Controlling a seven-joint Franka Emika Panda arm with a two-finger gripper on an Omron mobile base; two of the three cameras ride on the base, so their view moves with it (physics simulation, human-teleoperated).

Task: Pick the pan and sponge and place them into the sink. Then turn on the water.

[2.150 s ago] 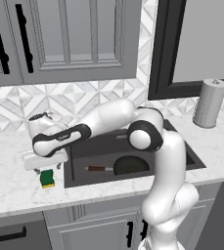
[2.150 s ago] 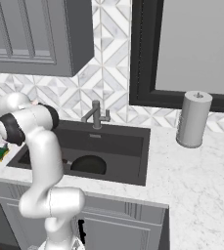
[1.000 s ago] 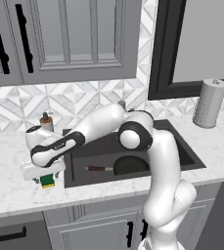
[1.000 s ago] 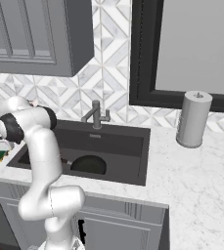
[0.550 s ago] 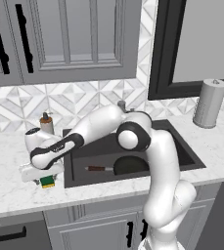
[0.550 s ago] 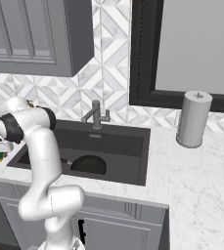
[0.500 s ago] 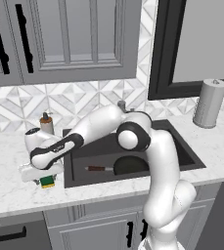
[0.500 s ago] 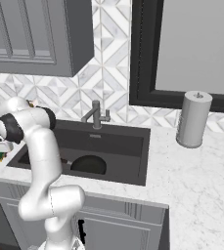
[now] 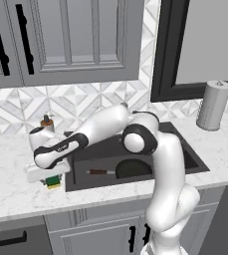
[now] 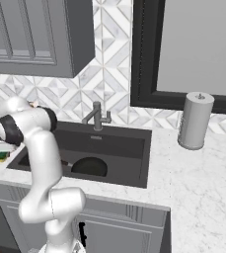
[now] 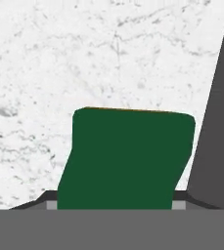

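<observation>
With the pan [image 9: 130,169] already lying in the sink [image 9: 197,162], my gripper [image 9: 50,175] holds the sponge [image 11: 125,158] just above the counter at the sink's nine o'clock; water remains off.

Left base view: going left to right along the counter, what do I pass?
Sponge → pan in the sink → paper towel roll.

green sponge [image 11: 125,158] just above white grey-veined marble counter [image 11: 59,58]; dark grey sink [image 9: 185,154]
</observation>
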